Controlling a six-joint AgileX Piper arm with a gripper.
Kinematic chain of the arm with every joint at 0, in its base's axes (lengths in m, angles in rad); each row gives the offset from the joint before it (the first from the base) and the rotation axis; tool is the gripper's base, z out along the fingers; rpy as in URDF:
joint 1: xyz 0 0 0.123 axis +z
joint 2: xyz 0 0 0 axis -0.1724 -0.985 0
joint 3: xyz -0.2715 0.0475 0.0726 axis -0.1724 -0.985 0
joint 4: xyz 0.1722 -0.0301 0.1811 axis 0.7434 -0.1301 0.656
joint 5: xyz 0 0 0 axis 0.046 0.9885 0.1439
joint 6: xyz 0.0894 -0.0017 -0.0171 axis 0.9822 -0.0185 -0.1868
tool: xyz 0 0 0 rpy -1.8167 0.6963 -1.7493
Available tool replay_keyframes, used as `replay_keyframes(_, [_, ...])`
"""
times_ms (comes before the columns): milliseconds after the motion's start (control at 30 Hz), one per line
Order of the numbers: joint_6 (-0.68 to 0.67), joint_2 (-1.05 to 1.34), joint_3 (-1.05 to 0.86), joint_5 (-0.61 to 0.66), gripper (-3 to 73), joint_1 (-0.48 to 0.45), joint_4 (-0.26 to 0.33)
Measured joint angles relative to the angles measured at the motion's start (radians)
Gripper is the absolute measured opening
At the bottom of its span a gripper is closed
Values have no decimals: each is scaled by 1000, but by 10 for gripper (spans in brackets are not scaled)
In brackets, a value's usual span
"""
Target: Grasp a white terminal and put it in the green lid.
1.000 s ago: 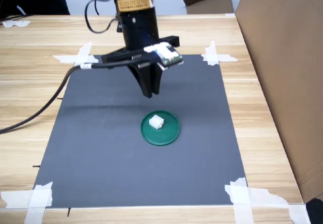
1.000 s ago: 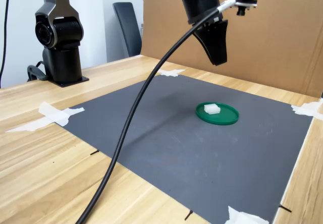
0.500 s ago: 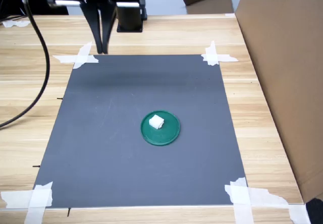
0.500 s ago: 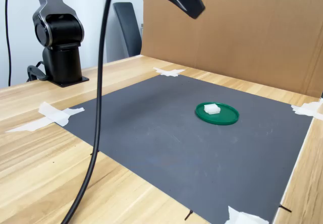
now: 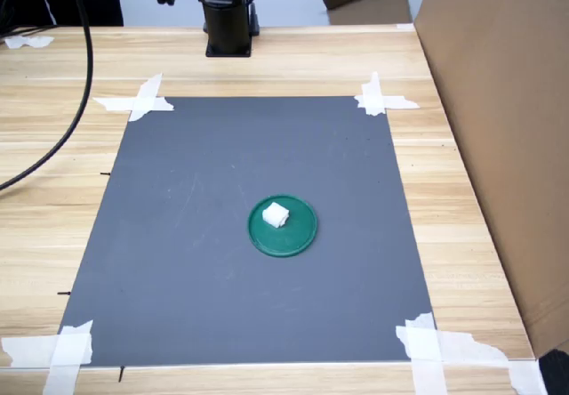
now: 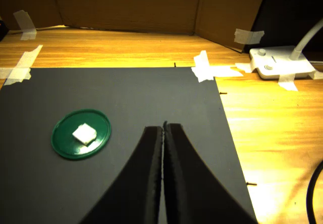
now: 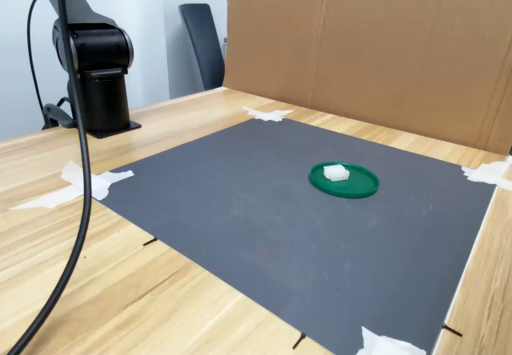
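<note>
The pincer hangs closed and empty, seemingly high above the mat; the terminal rests inside the lid.

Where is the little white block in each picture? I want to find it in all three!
First exterior view: the white terminal sits in the green lid, near the middle of the dark mat.
Wrist view: in the green lid, across the mat from the shut pincer.
Second exterior view: in the green lid, toward the second exterior view's right.
Shared landmark: the green lid.
</note>
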Motion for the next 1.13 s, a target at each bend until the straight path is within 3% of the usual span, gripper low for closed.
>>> replay_keyframes(367, [1,313,-324,-40,-26,-4,32])
replay_keyframes(767, [36,546,-450,-50,-26,-4,30])
replay_keyframes(1133, [35,551,-471,-45,-26,-4,27])
